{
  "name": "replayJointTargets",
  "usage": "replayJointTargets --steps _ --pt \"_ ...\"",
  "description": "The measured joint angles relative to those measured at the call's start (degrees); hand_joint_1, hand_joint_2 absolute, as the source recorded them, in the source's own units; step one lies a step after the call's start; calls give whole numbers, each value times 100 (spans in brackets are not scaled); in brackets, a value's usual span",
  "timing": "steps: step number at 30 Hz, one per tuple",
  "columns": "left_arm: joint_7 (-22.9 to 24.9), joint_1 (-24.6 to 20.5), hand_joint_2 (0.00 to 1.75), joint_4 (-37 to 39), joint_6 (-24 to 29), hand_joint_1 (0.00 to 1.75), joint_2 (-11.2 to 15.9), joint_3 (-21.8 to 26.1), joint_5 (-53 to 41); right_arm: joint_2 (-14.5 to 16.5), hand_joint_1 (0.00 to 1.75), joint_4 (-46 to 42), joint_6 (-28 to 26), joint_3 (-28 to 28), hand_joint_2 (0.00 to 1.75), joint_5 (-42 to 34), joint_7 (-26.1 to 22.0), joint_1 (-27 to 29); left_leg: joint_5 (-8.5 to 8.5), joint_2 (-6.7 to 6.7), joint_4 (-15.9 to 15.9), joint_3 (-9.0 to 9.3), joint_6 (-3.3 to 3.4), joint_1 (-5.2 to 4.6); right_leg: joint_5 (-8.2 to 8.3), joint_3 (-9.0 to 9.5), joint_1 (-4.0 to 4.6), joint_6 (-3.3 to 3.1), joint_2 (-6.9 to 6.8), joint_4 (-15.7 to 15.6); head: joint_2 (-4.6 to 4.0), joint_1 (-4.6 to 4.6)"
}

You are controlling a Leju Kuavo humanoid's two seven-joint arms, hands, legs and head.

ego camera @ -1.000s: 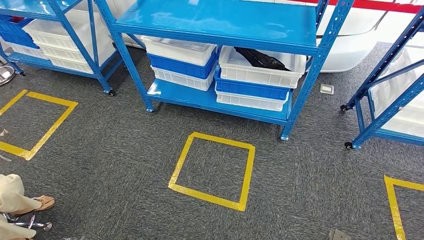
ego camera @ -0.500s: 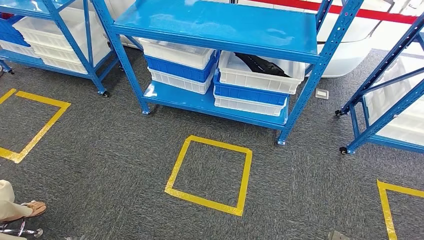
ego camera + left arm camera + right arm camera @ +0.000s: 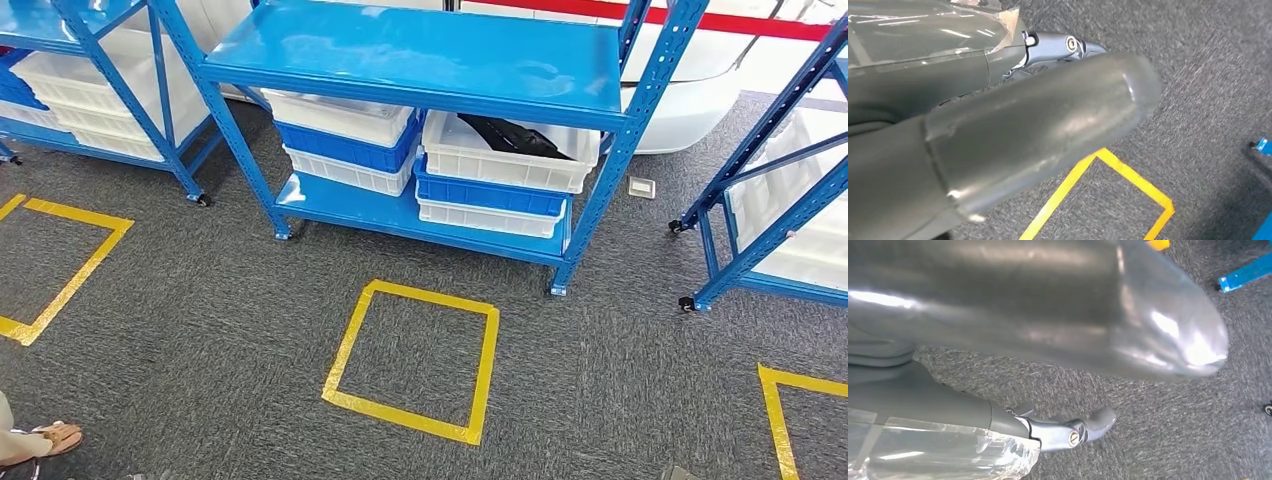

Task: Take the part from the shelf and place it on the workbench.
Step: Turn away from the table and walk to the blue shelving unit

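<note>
From high on the robot's body, the head view looks down on dark grey carpet and a blue metal shelf (image 3: 420, 50) on small castors. On its lower level sit two stacks of plastic bins, white and blue in alternate layers. The part (image 3: 515, 137), the thing to be fetched, lies in the top white bin (image 3: 500, 160) of the right-hand stack. It shows as a long, black, slightly glossy shape lying slantwise across the bin; finer detail is too small to make out.

A square of yellow tape (image 3: 412, 360) is marked on the carpet just in front of the shelf, probably a standing spot for the robot, so that the bins come within reach. Other taped squares lie to either side, and more blue shelving with white bins stands at both edges. A sandalled foot of a person shows at the lower left corner.

Both arms are bent, with the forearms held forward, which suits walking. The left hand (image 3: 1013, 130) shows a thick grey thumb and one darker finger above the carpet and a yellow tape corner; the right hand (image 3: 1058, 315) looks much the same. Neither appears to hold anything (whether the fingers are spread or curled, I cannot tell). The fetch has not yet begun.
</note>
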Motion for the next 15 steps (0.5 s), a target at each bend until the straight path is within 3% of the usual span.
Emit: replayJointTargets --steps 1,2,4,5,6,8,11,13,15 --pt "1 4 0 1 0 0 0 -3 0 0 0 0 0 -3 0 -1 0 3 113 0 25 -100 1 13 -26 32 5 1 11 0 0 1" --pt "1 4 0 1 0 0 0 -9 0 1 0 0 0 -6 0 -1 0 5 331 0 -170 -83 15 20 -55 72 9 9 25 -1 0 1" --pt "1 2 0 1 1 0 3 -25 0 10 0 0 1 -8 0 -1 0 2 842 -6 -939 188 74 16 -116 152 14 34 48 -8 0 2" --pt "1 -3 0 1 1 0 5 -33 0 16 0 0 2 -8 0 -1 0 -3 979 -9 -1267 324 103 0 -144 180 26 54 55 -12 0 1" --pt "1 -6 0 1 2 0 9 -40 1 22 0 0 2 -9 0 -1 0 -6 1029 -11 -1469 408 129 -20 -166 192 33 79 58 -17 0 3" --pt "1 -10 0 0 3 0 15 -55 2 27 0 0 0 -10 0 -1 0 -10 976 -15 -1565 448 170 -68 -199 210 38 143 60 -46 0 2" --pt "1 -4 0 0 2 0 16 -76 5 27 0 1 1 -14 0 2 -2 -14 998 -17 -1730 599 259 -55 -284 167 51 199 20 90 0 15" --pt "0 -5 0 1 1 0 14 -84 20 28 0 2 2 -15 0 11 -2 -17 982 -12 -1795 694 312 -58 -485 -145 54 173 0 667 0 28" --pt "0 1 0 1 0 0 14 -85 59 25 0 2 2 -17 0 31 -1 -5 929 -16 -1792 741 346 -72 -672 -623 53 169 0 1386 0 31"
